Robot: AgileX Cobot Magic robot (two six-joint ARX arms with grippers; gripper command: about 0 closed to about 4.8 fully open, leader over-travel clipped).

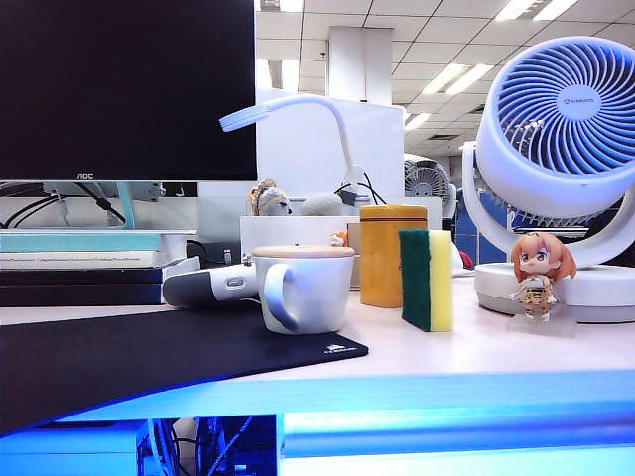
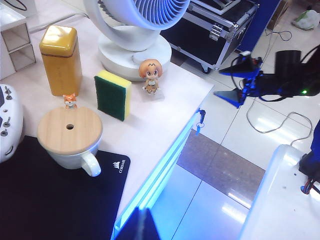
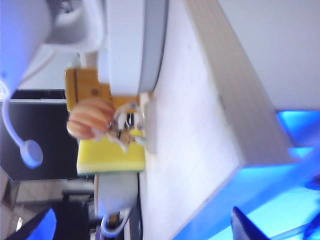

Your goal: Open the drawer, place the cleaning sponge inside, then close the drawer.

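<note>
Black mouse mat (image 1: 149, 352) lies nearest in the exterior view, on the white table (image 1: 476, 352). White mug (image 1: 301, 290) with a wooden lid stands at the mat's far edge. Cleaning sponge (image 1: 428, 280) stands upright on a narrow edge right of the mug, green layer left, yellow right, just in front of the yellow tin (image 1: 392, 255). Small figurine (image 1: 541, 275) stands right of the sponge, in front of the white fan (image 1: 556, 149). Drawer (image 1: 456, 434) front glows blue under the tabletop and looks closed. Neither hand shows here.

Left wrist view: looks down on the table from above. Sponge (image 2: 113, 94) stands between tin (image 2: 61, 59) and figurine (image 2: 151, 76), apart from both; lidded mug (image 2: 71, 137) on the mat (image 2: 55, 197). Right hand (image 2: 237, 82) hangs off the table over the floor, well apart from the sponge, blue fingers spread. Left hand: only a dark tip at the frame edge, cannot tell its state.

Right wrist view: blurred. Right hand (image 3: 145, 225) fingers wide apart, holding nothing, near the table's end edge. Sponge (image 3: 111, 155) sits behind the figurine (image 3: 107, 125), by the fan base (image 3: 132, 45).
</note>
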